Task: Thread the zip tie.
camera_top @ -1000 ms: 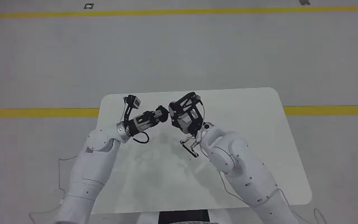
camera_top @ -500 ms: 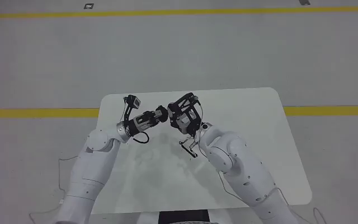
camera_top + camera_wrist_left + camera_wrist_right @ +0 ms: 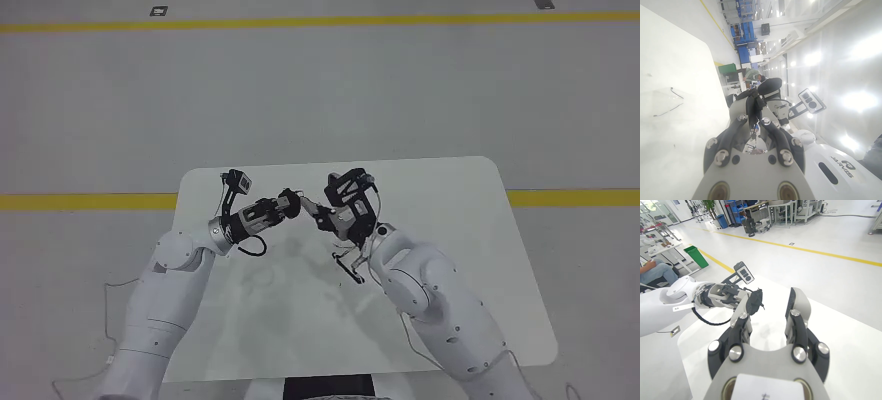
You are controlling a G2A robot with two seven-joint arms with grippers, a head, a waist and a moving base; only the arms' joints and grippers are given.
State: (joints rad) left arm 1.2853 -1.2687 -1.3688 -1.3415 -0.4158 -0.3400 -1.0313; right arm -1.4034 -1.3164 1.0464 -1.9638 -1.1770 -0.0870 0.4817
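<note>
Pinching black zip tie (image 3: 759,294) at fingertips of left gripper (image 3: 755,302), clamped tight. Facing it with right gripper (image 3: 770,296), jaws wide, holding nothing, near but apart. Can't tell contents of clear bag (image 3: 666,102), flat on table (image 3: 450,200) off left gripper's side.

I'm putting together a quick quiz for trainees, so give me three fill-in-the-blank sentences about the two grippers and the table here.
1. The right gripper is ___, with nothing between its fingers.
2. The left gripper is shut on a ___ zip tie.
3. Both grippers hang over a ___ table.
Missing words: open; black; white.
</note>
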